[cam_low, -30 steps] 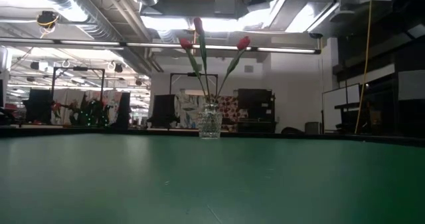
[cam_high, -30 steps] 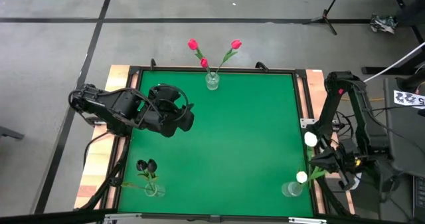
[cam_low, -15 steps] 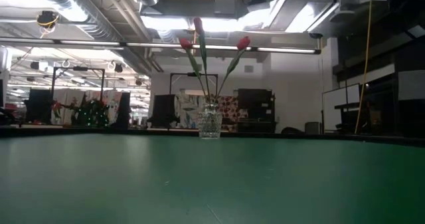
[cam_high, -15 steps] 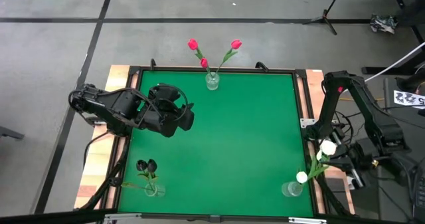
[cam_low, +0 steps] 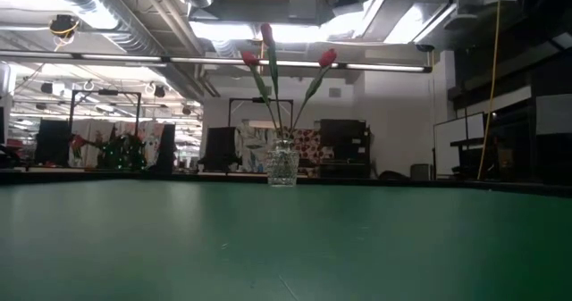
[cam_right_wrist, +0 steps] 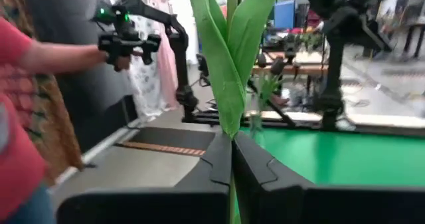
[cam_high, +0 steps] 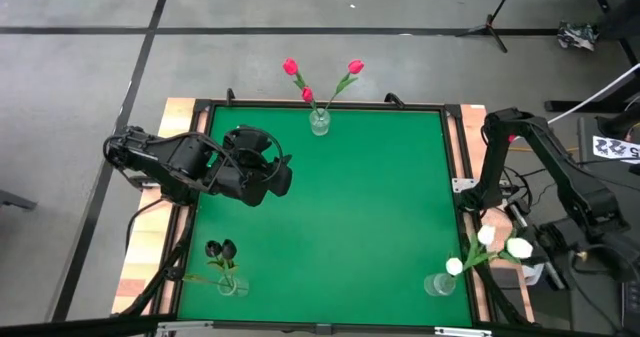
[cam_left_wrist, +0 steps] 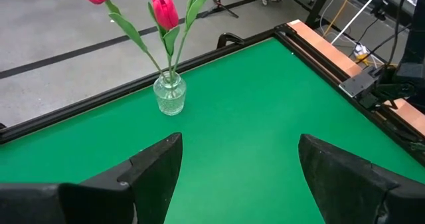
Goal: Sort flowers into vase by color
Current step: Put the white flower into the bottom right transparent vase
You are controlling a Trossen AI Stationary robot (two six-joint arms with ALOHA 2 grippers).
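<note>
We see a desk (cam_high: 340, 197) covered in plain bright green, framed by a black rim with pale wood edging. Three pink-red tulips (cam_high: 291, 67) on green stems stand in a clear glass vase (cam_high: 319, 123). Two near-black tulips (cam_high: 220, 249) sit in another clear vase (cam_high: 231, 286), and white tulips (cam_high: 487, 235) with green stems lean over a third clear vase (cam_high: 438, 284). Both arms are dark, almost black. The right pincer (cam_right_wrist: 232, 159) is black against a vivid green leaf (cam_right_wrist: 229, 58). A person's sleeve (cam_right_wrist: 16, 48) is red, the floor grey
</note>
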